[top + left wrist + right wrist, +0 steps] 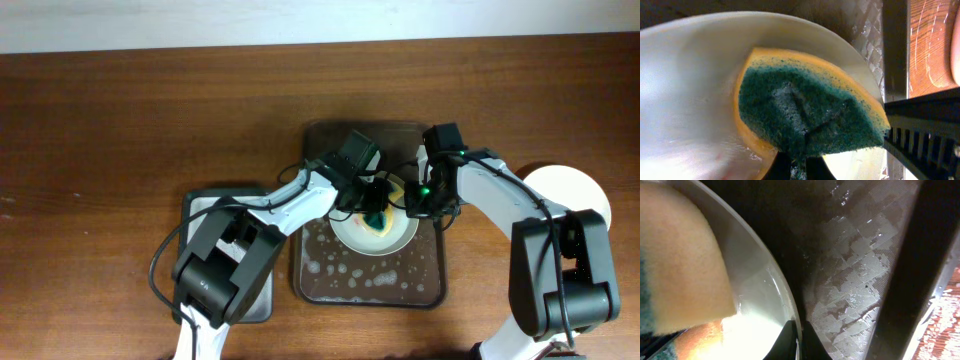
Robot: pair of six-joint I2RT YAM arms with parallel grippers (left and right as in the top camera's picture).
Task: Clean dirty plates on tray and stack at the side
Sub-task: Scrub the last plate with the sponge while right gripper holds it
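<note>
Left fingers (815, 172) close on the yellow-and-green scouring sponge (805, 110), pressing it onto the round white plate (385, 238); right fingers (815, 347) pinch its right rim, apparently to steady it for scrubbing.

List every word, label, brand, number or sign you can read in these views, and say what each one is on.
None: no readable text shows in any view.
The plate, the sponge and the tray carry no print.
The green light on the right arm is a lamp, not a character.
</note>
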